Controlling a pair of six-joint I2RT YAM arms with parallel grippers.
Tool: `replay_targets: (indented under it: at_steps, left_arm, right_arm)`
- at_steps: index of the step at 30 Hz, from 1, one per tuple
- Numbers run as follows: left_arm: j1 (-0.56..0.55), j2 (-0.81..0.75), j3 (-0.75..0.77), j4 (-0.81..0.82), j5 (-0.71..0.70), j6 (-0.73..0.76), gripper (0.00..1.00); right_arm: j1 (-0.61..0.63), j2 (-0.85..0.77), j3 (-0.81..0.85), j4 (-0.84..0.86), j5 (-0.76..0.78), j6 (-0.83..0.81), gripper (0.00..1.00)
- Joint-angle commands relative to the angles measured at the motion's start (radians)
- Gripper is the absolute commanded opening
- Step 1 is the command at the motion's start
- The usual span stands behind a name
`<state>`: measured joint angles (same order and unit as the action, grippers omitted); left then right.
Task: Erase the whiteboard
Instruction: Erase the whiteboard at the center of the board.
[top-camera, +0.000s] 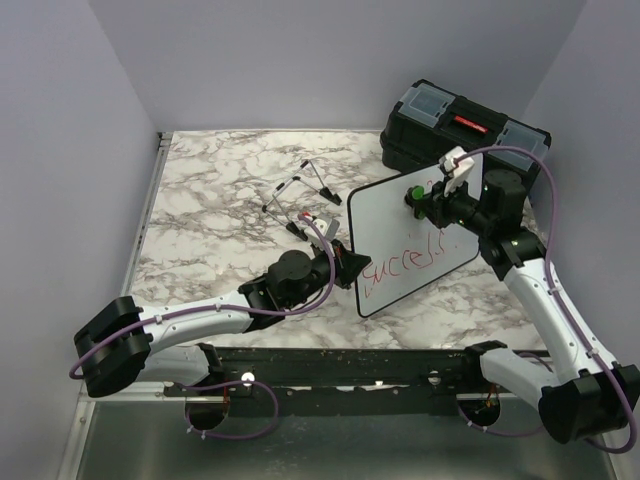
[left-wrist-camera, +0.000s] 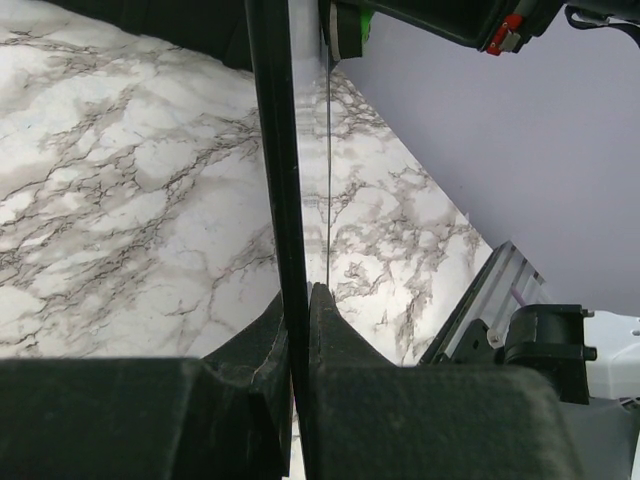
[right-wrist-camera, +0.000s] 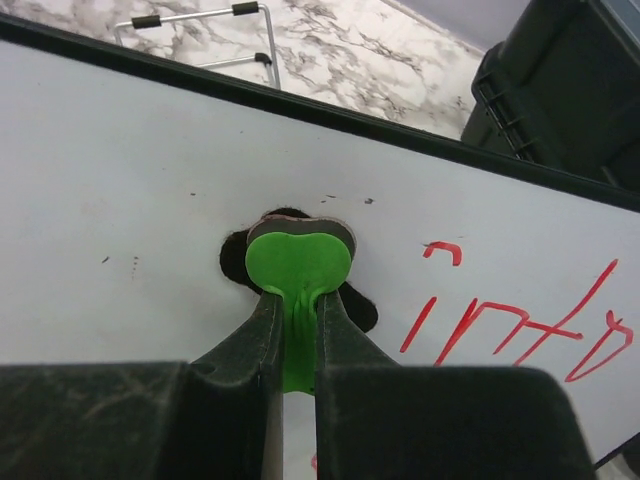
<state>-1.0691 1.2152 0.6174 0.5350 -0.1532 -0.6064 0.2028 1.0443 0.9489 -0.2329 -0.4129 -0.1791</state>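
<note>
Whiteboard: I've got it (top-camera: 385, 215) tilted up over the right half of the table (top-camera: 200, 200), its far corner just in front of the black toolbox (top-camera: 460, 125) at the far right corner. I cannot tell whether its near corner touches the table.
Left gripper: clenched (top-camera: 345, 265) on the board's left edge. In my left wrist view both fingers (left-wrist-camera: 335, 330) pinch the thin black rim (left-wrist-camera: 275, 150).
Right gripper: grasping (right-wrist-camera: 297, 310) a green eraser (right-wrist-camera: 298, 262) by its tab, 2 fingers tight on either side.
Eraser: its dark pad sits flat against the white face, near the board's far edge.
Writing: red handwriting (right-wrist-camera: 520, 320) starts at the board's near left and runs across the face. It looks like "Success".
Easel stand: thin silver wire frame (top-camera: 295, 195) lying on the table near the middle, apart from the board.
</note>
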Motion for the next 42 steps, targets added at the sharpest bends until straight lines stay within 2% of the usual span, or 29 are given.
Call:
replay_targets:
  at_steps: [1,3,5,8,11,13,16,18,22,23,25,29,32,34,37,39,40,42]
  left_arm:
    - [-0.019,-0.006,0.031,0.036,0.059,0.079,0.0]
    - [-0.02,-0.002,0.033,0.039,0.066,0.079,0.0]
    - [-0.019,0.002,0.033,0.047,0.07,0.074,0.0]
    - [-0.02,0.011,0.031,0.053,0.077,0.071,0.0]
    - [-0.019,0.012,0.031,0.047,0.074,0.069,0.0]
    - [-0.02,0.009,0.027,0.044,0.068,0.069,0.0]
    - [-0.02,0.006,0.028,0.029,0.06,0.079,0.0]
    - [-0.02,0.007,0.037,0.011,0.052,0.099,0.0]
    - [-0.019,0.002,0.044,-0.014,0.051,0.154,0.0]
    - [-0.02,-0.002,0.043,-0.02,0.056,0.167,0.0]
    - [-0.018,-0.01,0.041,-0.03,0.069,0.178,0.0]
    - [-0.006,-0.014,0.042,-0.032,0.102,0.143,0.0]
    - [-0.005,-0.011,0.035,-0.013,0.111,0.124,0.0]
    - [-0.006,-0.01,0.033,-0.006,0.112,0.11,0.0]
    - [-0.006,-0.005,0.035,-0.004,0.112,0.095,0.0]
    - [-0.006,-0.001,0.036,0.0,0.113,0.086,0.0]
    - [-0.006,0.002,0.039,0.0,0.113,0.083,0.0]
    - [-0.006,0.006,0.042,-0.001,0.113,0.076,0.0]
  right_arm:
    - [-0.001,-0.011,-0.026,-0.125,-0.209,-0.171,0.01]
    - [0.0,-0.005,-0.011,-0.206,-0.429,-0.241,0.01]
    - [0.001,0.001,0.004,-0.183,-0.487,-0.211,0.01]
    - [0.0,0.025,0.057,-0.112,-0.372,-0.117,0.01]
    - [0.0,0.041,0.09,-0.022,-0.147,-0.002,0.01]
    - [-0.001,0.044,0.102,-0.004,-0.028,0.013,0.01]
    - [-0.001,0.025,0.072,-0.007,0.029,-0.006,0.01]
    - [0.0,0.009,0.047,-0.039,-0.047,-0.042,0.01]
    - [-0.003,-0.011,0.05,-0.195,-0.379,-0.197,0.01]
    - [-0.002,-0.015,0.055,-0.201,-0.393,-0.196,0.01]
    - [-0.002,-0.012,0.071,-0.175,-0.321,-0.149,0.01]
    - [-0.008,-0.002,0.082,-0.06,-0.006,-0.01,0.01]
    - [-0.008,0.006,0.084,-0.033,0.084,0.012,0.01]
    - [-0.008,0.003,0.08,-0.056,0.025,-0.019,0.01]
    - [-0.008,0.0,0.077,-0.179,-0.295,-0.187,0.01]
    - [-0.008,-0.003,0.063,-0.208,-0.428,-0.209,0.01]
    - [-0.008,-0.006,0.058,-0.191,-0.444,-0.193,0.01]
    - [-0.008,-0.008,0.064,-0.147,-0.354,-0.134,0.01]
